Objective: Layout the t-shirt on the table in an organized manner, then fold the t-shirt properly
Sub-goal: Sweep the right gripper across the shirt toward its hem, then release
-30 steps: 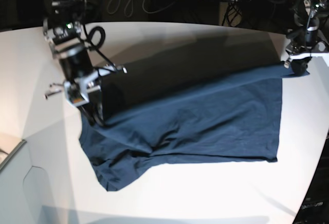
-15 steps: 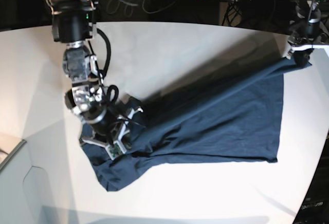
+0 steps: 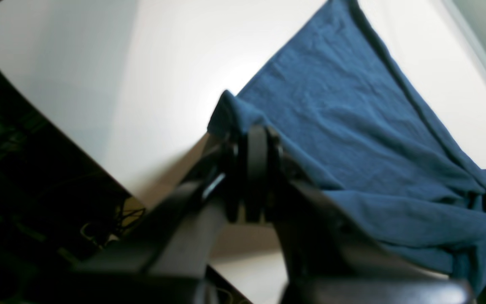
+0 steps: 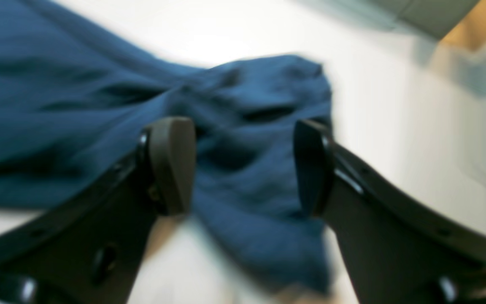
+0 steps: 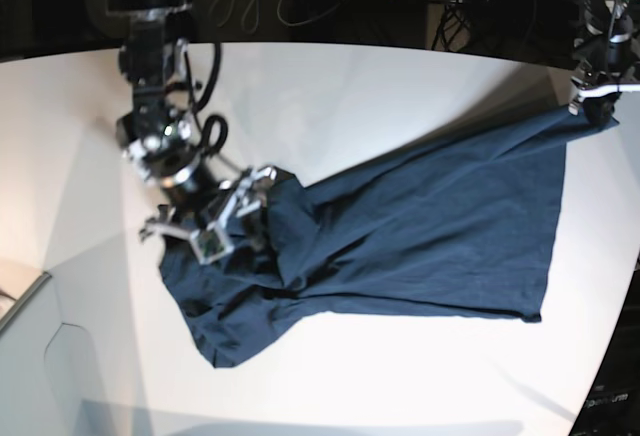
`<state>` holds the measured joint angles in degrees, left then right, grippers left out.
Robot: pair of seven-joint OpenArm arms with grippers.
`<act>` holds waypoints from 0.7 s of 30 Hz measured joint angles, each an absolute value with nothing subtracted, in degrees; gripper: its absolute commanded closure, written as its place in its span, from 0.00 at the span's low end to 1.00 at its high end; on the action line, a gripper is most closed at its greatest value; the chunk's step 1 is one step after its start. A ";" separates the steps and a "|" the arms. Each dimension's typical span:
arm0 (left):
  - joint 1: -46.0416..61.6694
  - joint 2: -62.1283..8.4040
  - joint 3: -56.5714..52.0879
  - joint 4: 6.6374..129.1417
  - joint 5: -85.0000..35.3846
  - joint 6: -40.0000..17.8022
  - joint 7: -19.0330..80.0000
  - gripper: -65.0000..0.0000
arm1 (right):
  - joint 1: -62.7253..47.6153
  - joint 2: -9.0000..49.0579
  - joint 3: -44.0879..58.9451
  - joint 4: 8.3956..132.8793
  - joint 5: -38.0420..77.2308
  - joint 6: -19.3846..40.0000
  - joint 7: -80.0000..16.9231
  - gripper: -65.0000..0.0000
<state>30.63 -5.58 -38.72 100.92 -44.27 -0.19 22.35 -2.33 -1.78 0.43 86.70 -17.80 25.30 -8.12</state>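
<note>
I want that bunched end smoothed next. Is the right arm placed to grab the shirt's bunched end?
Probably yes. The right gripper hangs open just above the bunched end of the shirt, with nothing between them. The left gripper pins the far corner, well clear.

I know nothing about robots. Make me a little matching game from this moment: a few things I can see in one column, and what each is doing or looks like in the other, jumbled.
Column one:
1. left gripper
2. right gripper
3. t-shirt
4. table

Column two:
A. white and smooth
B. jaws apart, nothing between them
C. dark blue, partly spread, bunched at one end
D. clamped on a corner of cloth

Pairs: 1-D, 2-B, 3-C, 4-A
</note>
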 measured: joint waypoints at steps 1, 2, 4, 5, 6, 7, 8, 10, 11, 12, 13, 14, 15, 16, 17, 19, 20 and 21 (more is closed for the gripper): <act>30.65 -5.67 -38.74 100.90 -44.18 -0.14 22.50 1.00 | -3.90 -1.98 -0.78 86.59 -17.82 25.50 -8.47 0.43; 30.65 -5.69 -38.83 100.88 -44.23 -0.12 22.48 1.00 | -4.86 -2.09 -1.78 85.97 -17.78 25.50 -8.54 0.43; 30.61 -5.76 -38.92 100.88 -44.03 -0.10 22.41 1.00 | -5.65 -2.39 -3.20 83.29 -17.74 25.52 -8.43 0.43; 30.63 -5.72 -38.92 100.88 -44.03 -0.12 22.41 1.00 | -5.61 -2.52 -3.57 81.67 -17.93 25.50 -8.51 0.43; 30.63 -5.72 -38.92 100.88 -44.03 -0.12 22.48 1.00 | -5.34 -2.50 -4.05 79.85 -17.91 25.47 -8.34 0.42; 30.63 -5.72 -38.92 100.88 -44.01 -0.12 22.48 1.00 | -5.21 -2.48 -4.45 78.41 -18.02 25.47 -8.56 0.42; 30.59 -5.74 -38.92 100.88 -43.99 -0.12 22.48 1.00 | -5.10 -2.48 -4.67 77.10 -17.80 25.47 -8.29 0.42; 30.59 -5.74 -38.92 100.92 -44.01 -0.14 22.52 1.00 | -4.60 -2.37 -4.99 74.98 -17.80 25.47 -8.60 0.42; 30.61 -5.74 -38.92 100.92 -44.18 -0.14 22.52 1.00 | -4.10 -2.42 -4.97 74.02 -17.80 25.47 -8.73 0.42; 30.63 -5.74 -38.92 100.92 -44.16 -0.12 22.52 1.00 | -3.40 -2.63 -4.78 73.06 -17.89 25.47 -8.60 0.42; 30.63 -5.74 -38.92 100.92 -44.16 -0.12 22.48 1.00 | -2.66 -2.90 -4.58 72.18 -17.98 25.47 -8.49 0.42; 30.61 -5.74 -38.92 100.92 -44.18 -0.12 22.50 1.00 | -2.04 -3.03 -4.58 71.53 -17.87 25.45 -8.25 0.42; 30.57 -5.74 -38.89 100.92 -44.21 -0.14 22.52 1.00 | -1.43 -3.03 -4.93 70.89 -17.78 25.47 -8.14 0.43; 30.46 -5.72 -38.85 100.92 -44.21 -0.14 22.50 1.00 | -0.89 -3.03 -5.02 70.26 -17.80 25.47 -8.16 0.43; 30.48 -5.72 -38.85 100.92 -44.21 -0.14 22.48 1.00 | -0.64 -3.05 -4.99 69.97 -17.78 25.47 -8.14 0.46; 30.50 -5.72 -38.85 100.92 -44.23 -0.12 22.50 1.00 | -0.64 -3.03 -5.28 69.52 -17.80 25.50 -8.32 0.61; 30.50 -5.72 -38.85 100.90 -44.23 -0.14 22.50 1.00 | -0.64 -3.01 -5.85 69.34 -17.82 25.50 -8.43 0.72; 30.48 -5.72 -38.85 100.90 -44.23 -0.14 22.50 1.00 | -0.49 -3.03 -6.52 69.25 -17.82 25.50 -8.62 0.85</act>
<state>30.48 -5.72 -38.85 100.90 -44.23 -0.14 22.50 -0.49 -3.03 -6.52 69.25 -17.82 25.50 -8.62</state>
